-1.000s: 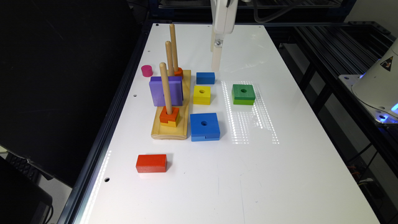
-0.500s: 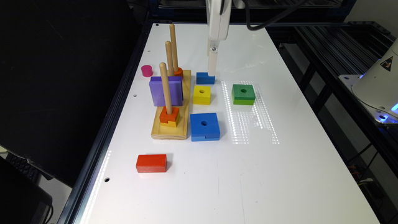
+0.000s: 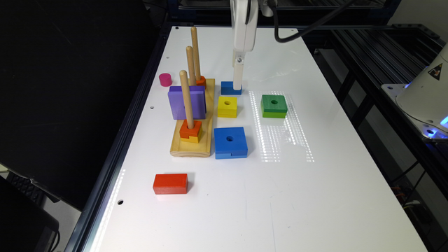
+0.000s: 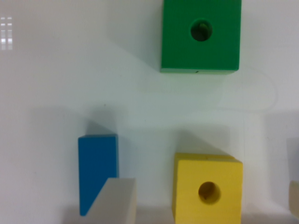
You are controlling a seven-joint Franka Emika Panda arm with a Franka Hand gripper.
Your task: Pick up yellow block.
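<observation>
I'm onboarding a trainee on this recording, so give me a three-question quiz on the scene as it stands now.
1. True or false: the yellow block is already lifted off the white table.
2. Multiple choice: in the exterior view, the gripper hangs in front of which piece? A) the small blue block B) the green block C) the red block
3. Fill in: the purple block sits between two pegs of the wooden ____.

Key:
1. False; it lies flat on the table.
2. A
3. base
</observation>
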